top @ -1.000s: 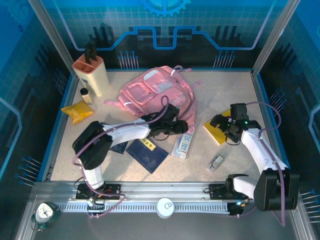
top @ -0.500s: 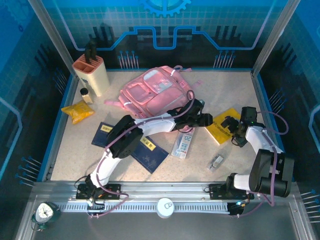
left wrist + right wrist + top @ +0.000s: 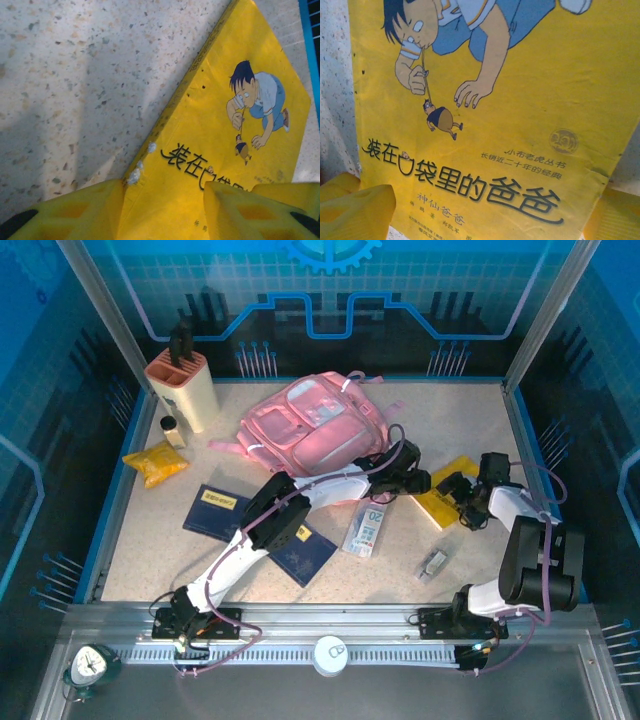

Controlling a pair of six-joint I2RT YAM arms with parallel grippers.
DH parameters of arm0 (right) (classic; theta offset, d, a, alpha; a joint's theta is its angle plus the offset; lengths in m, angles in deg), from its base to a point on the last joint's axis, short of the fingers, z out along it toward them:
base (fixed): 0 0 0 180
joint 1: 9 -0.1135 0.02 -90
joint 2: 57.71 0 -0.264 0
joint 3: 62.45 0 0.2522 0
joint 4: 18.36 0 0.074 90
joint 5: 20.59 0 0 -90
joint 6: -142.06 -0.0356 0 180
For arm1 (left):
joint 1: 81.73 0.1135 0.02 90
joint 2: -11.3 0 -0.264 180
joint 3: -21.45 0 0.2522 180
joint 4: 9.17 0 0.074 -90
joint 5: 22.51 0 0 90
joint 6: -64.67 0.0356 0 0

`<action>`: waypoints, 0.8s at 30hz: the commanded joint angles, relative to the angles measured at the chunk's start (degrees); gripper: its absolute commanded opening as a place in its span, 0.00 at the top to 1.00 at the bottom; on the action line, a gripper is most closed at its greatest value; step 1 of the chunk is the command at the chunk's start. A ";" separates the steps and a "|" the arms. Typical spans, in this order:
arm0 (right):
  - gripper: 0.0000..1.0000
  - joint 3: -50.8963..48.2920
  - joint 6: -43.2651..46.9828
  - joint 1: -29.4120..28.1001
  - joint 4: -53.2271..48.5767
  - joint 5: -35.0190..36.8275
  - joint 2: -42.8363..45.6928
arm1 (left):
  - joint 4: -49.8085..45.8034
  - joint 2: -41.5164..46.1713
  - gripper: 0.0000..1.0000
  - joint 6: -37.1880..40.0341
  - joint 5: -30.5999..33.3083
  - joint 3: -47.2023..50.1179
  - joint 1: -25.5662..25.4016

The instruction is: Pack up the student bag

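The student bag is pink and lies flat at the back middle of the table. To its right lies a yellow picture book, with both grippers on it. My left gripper reaches across to the book's left edge. In the left wrist view it stands open, one finger over the table and the other over the book's cover. My right gripper hangs over the same book. Its jaws are wide open and straddle the cover.
Two dark blue booklets lie left of centre. A white carton and a small metal piece lie near the front right. A knife block, a small bottle and a yellow packet stand at the back left.
My left arm has stretched to the right, from the bag's lower edge to the yellow book. My right arm has folded in, its gripper staying over the book.
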 commanded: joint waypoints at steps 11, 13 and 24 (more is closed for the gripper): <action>0.11 6.60 6.32 -2.14 -6.90 -7.45 -1.03 | -3.30 20.33 0.55 -2.72 -0.87 25.12 -5.12; 0.11 4.98 6.66 -0.36 -6.62 -6.09 1.09 | -4.99 20.88 0.54 -2.22 0.59 24.03 -4.23; 0.14 4.66 10.70 0.27 -6.27 -9.75 -4.10 | -5.39 12.68 0.59 -7.87 2.64 15.06 -2.32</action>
